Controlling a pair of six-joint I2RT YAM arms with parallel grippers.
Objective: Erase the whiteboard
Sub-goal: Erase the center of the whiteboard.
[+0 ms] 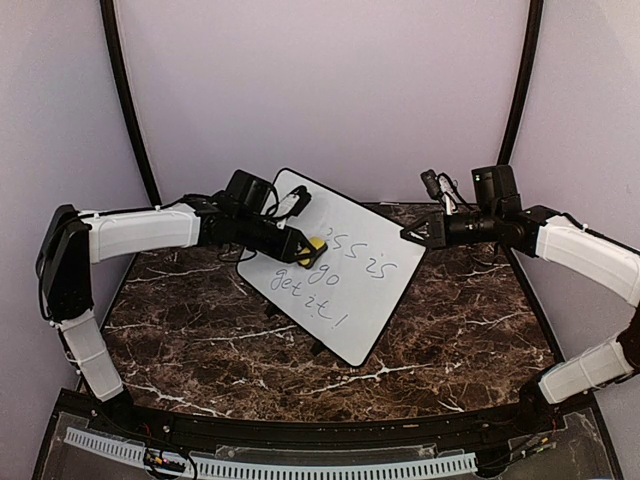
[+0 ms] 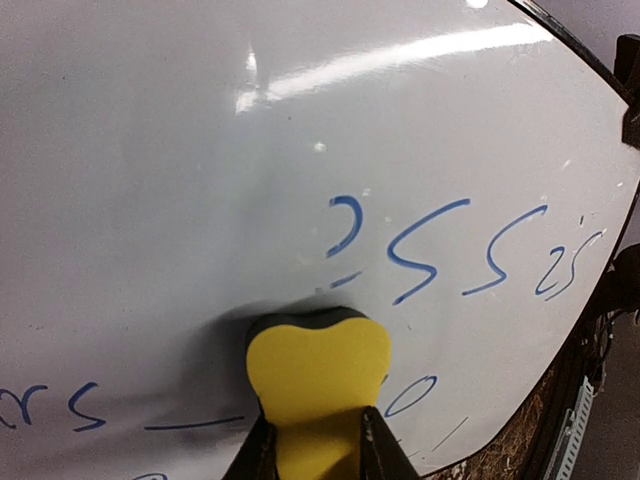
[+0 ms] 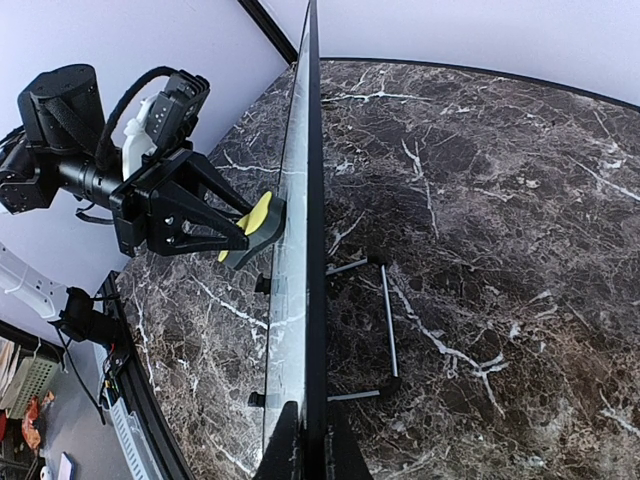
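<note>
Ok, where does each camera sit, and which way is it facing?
Top external: above and behind the bases, looking down on the dark marble table and propped glossy white whiteboard; both arms show.
Left wrist: faces the board's blue writing up close; left end effector pinches the yellow eraser block against it.
Right wrist: looks along the board's edge; right end effector grips its black frame.
Shared: both wrist views show the eraser touching the board.

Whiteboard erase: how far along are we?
Done: the whiteboard looks clean across its upper part. In hand: the left gripper, jaws shut on the yellow eraser, presses it against the board at the top line of text; the right gripper, jaws shut on the board's edge, steadies it. Left: most of the blue handwriting, several lines, is unwiped.
</note>
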